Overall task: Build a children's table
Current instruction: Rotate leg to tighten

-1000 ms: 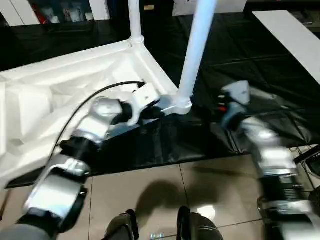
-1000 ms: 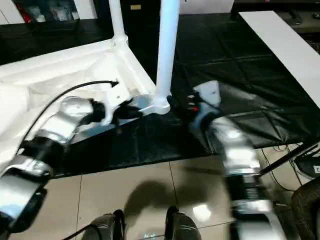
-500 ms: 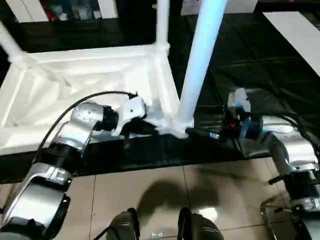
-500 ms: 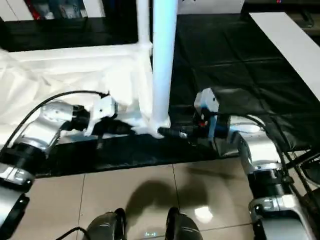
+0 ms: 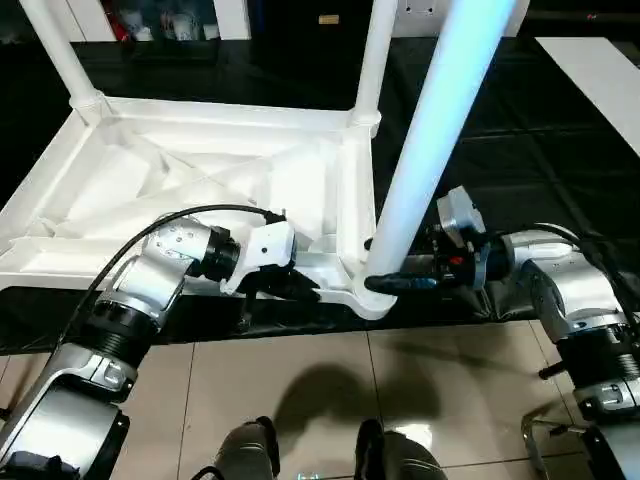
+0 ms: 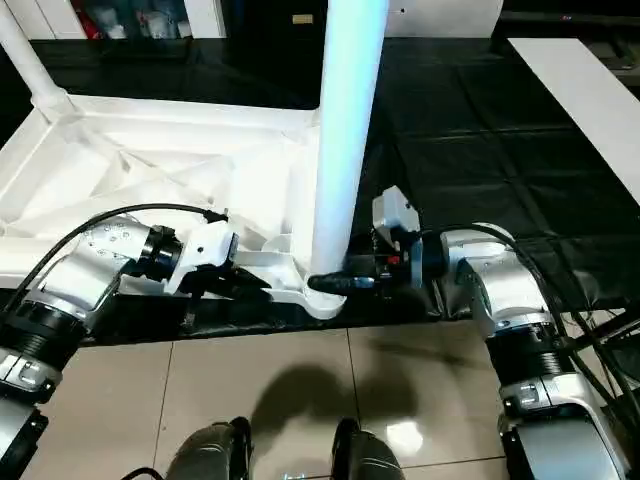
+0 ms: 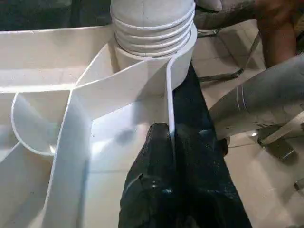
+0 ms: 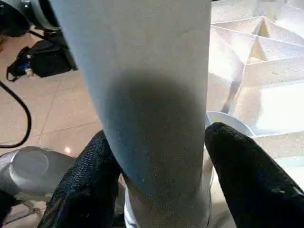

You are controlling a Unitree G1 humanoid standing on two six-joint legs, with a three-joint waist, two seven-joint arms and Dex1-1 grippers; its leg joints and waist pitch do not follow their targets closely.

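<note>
Table top (image 5: 200,190) upside down on black-covered worktable, ribbed underside up, near edge by tan floor tiles (image 5: 300,400). Three legs standing in corner sockets: near leg (image 5: 435,150) at the near right corner, another (image 5: 372,60) at the far right, another (image 5: 60,55) at the far left. Left claw (image 5: 295,285) pressed together, pinching the top's near rim wall just beside the near socket (image 7: 152,42); black fingers (image 7: 161,190) on either side of the thin wall. Right claw (image 5: 385,283) spread around the near leg's base, one finger (image 8: 90,180) on each side, touching or nearly so. Both forearms low over the worktable's edge.
</note>
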